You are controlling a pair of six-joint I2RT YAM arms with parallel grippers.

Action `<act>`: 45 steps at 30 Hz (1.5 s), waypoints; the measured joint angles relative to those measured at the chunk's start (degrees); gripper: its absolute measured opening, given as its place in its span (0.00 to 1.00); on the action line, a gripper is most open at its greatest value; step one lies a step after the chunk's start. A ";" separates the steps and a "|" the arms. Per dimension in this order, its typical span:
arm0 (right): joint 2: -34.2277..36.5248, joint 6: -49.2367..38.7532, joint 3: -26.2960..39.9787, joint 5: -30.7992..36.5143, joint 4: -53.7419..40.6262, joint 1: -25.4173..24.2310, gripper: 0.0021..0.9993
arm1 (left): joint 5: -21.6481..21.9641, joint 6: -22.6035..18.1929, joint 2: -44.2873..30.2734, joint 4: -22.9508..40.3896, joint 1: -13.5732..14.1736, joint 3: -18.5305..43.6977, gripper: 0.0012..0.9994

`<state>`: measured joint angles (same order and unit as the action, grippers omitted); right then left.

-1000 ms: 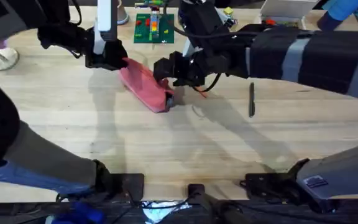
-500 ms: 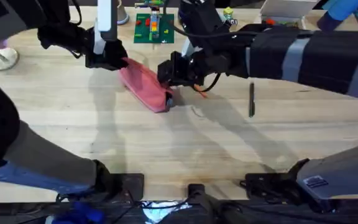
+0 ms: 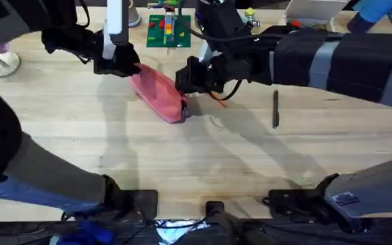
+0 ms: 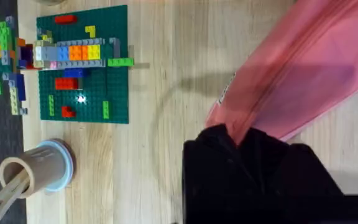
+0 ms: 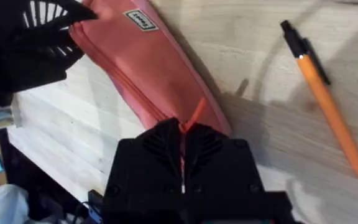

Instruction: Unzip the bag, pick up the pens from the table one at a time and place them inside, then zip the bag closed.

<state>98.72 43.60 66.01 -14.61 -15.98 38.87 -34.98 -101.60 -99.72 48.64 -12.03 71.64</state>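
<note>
The pink bag point(image 3: 156, 92) lies slantwise on the table point(image 3: 182, 156). My left gripper point(image 3: 122, 67) is shut on its far left end, and the left wrist view shows the black fingers point(image 4: 241, 146) pinching the pink fabric of the bag point(image 4: 291, 74). At the bag's near right end my right gripper point(image 3: 186, 78) is shut on the orange zipper pull point(image 5: 194, 114), which sticks out between its fingers over the bag point(image 5: 148, 65). The zipper line looks shut. An orange pen point(image 5: 325, 102) with a black end point(image 3: 218, 99) lies just right of the bag. A dark pen point(image 3: 275, 109) lies farther right.
A green brick plate point(image 3: 169, 30) with small coloured bricks stands behind the bag, also seen as the green plate point(image 4: 82, 62). A cup point(image 4: 39, 171) with wooden sticks stands near it. Bare wood stretches in front of the bag.
My right gripper has shifted slightly along the bag's near end and has closed on the pull. The left gripper and both pens have not moved.
</note>
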 joint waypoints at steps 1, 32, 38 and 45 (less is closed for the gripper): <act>0.00 -0.53 0.15 0.00 -0.16 0.00 0.03 | 0.00 0.00 0.00 0.00 0.00 0.00 0.04; -4.50 -8.05 1.67 -0.39 -0.28 -0.52 0.03 | 0.03 0.02 0.00 -0.35 0.00 0.00 0.04; -4.49 -8.07 1.67 -0.34 2.06 -0.29 0.03 | 0.07 0.02 0.00 -0.45 0.00 0.00 0.04; -2.62 -8.07 1.67 0.00 7.26 0.64 0.03 | 0.24 0.02 0.00 -0.53 -0.02 0.00 0.04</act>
<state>96.10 35.54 67.68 -14.61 -8.73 39.51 -34.74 -101.58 -99.72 48.11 -12.05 71.64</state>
